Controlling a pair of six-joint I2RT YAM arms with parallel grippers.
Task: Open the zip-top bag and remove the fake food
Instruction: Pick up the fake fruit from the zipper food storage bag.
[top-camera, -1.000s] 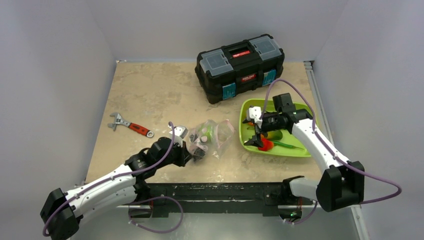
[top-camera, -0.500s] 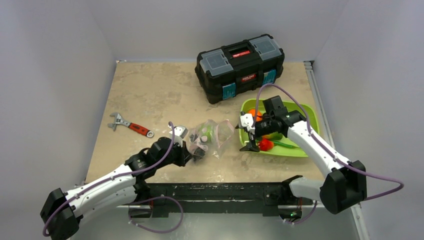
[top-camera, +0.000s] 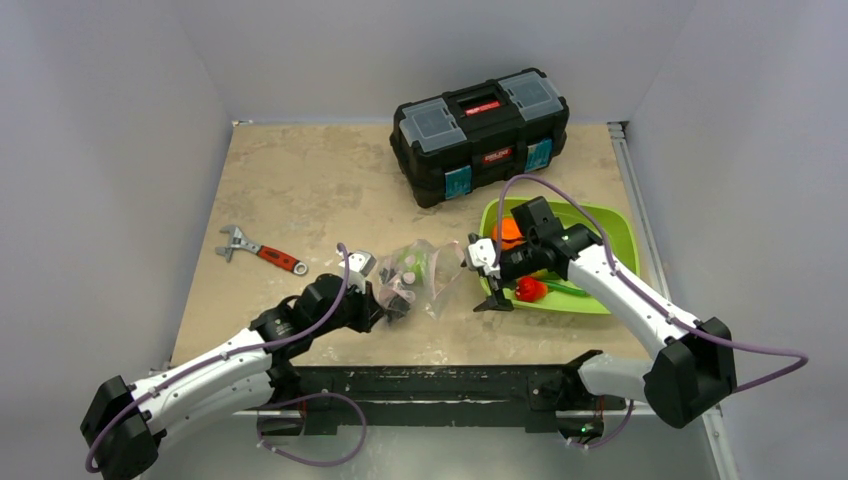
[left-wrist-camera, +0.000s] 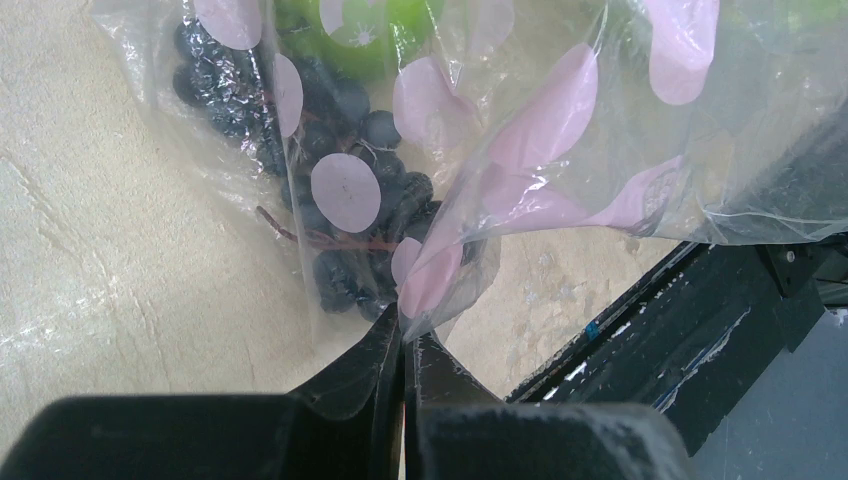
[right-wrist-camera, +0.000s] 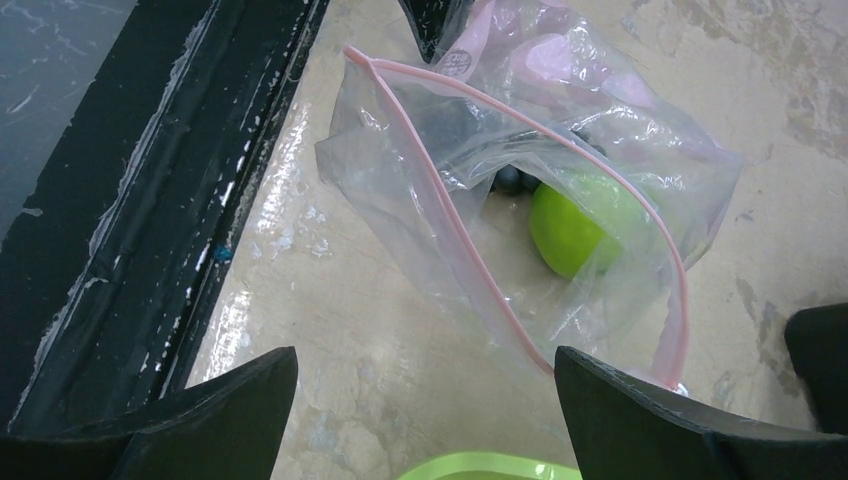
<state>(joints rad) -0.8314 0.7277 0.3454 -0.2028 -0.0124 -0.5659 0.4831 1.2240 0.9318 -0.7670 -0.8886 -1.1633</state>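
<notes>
Right hand (top-camera: 487, 283) has swung toward the zip-top bag (top-camera: 425, 268); left hand (left-wrist-camera: 403, 338) unmoved.

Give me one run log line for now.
left gripper shut on zip-top bag | right gripper open near bag mouth | apple, grapes inside

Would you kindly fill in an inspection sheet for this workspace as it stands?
Surface: beige mottled table.
Job's things: bag open, apple and grapes inside; orange and pepper in green tray.
Clutter: wrench; toolbox, shut.
Claws: left claw shut on bag corner; right claw open, facing bag mouth.
Cables: purple cables loop off both arms.
Surroundings: grey walls; nothing else seen.
</notes>
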